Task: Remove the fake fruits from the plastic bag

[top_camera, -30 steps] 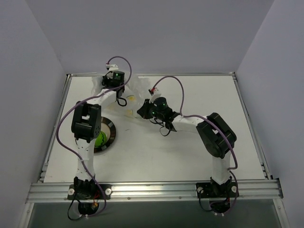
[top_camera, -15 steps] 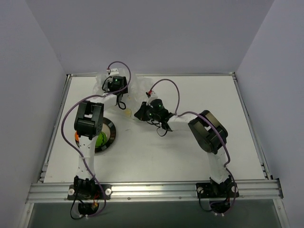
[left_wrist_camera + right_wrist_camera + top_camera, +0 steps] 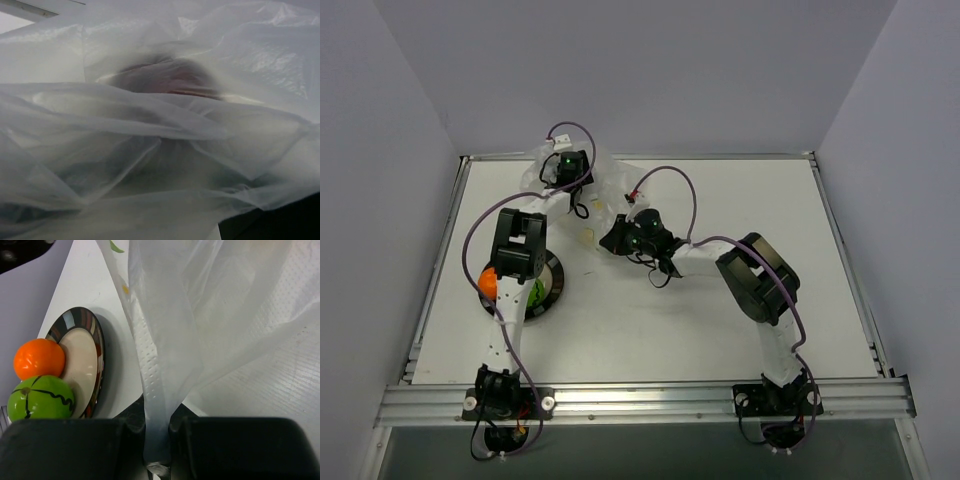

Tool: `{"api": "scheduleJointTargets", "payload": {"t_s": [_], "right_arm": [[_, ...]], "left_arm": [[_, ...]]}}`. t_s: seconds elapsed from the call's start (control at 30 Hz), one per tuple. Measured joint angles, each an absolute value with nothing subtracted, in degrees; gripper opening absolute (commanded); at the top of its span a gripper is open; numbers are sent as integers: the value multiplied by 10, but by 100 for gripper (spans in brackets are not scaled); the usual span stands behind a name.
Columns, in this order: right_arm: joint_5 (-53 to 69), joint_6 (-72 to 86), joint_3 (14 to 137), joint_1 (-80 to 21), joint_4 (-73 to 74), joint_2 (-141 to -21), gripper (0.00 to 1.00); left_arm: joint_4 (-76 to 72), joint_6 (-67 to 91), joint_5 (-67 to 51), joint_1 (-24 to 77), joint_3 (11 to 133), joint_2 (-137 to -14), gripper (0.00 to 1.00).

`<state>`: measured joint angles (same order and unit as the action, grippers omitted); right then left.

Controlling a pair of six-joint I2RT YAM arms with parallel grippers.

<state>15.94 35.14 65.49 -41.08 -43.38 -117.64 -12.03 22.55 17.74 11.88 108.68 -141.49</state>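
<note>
The transparent plastic bag (image 3: 607, 190) lies crumpled at the back of the table. My right gripper (image 3: 614, 238) is shut on a gathered strip of the plastic bag (image 3: 158, 405), which rises from between its jaws (image 3: 157, 435). My left gripper (image 3: 565, 170) is buried in the bag; plastic film (image 3: 150, 150) covers its whole wrist view and hides the fingers. A blurred dark brown rounded shape (image 3: 165, 80) shows through the film. The orange fruit (image 3: 488, 280) (image 3: 39, 358) and the green fruit (image 3: 532, 297) (image 3: 41, 397) lie at the plate.
The round dark-rimmed plate (image 3: 556, 278) (image 3: 95, 335) lies on the left of the table, partly under the left arm. A raised metal rail runs round the table's edges (image 3: 840, 240). Grey walls stand behind and at both sides.
The left gripper has pushed a little right and deeper into the bag, and its elbow has swung right, uncovering the orange fruit. The right gripper has drawn slightly left with the bag strip.
</note>
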Motion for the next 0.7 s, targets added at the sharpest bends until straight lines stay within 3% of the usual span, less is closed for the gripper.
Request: {"api": "scheduleJointTargets", "payload": {"t_s": [0.07,0.13,0.23,0.4,0.7], "right_arm": [[159,351,657,-410,-434,-1176,0],[159,351,658,-410,-434,-1176,0],[159,349,658,-410,-432,-1176,0],[159,343,660,-409,-425,-1176,0],[132,327,707,-396,-411,-1178,0]], "left_arm": [[-109,234,177,119,1116,-1436,72],[-107,244,174,118,1133,-1447,55],[-107,252,167,116,1136,-1448,43],[-140,255,149,112,1067,-1414,36],[-146,319,101,111,841,-1201,28]]}}
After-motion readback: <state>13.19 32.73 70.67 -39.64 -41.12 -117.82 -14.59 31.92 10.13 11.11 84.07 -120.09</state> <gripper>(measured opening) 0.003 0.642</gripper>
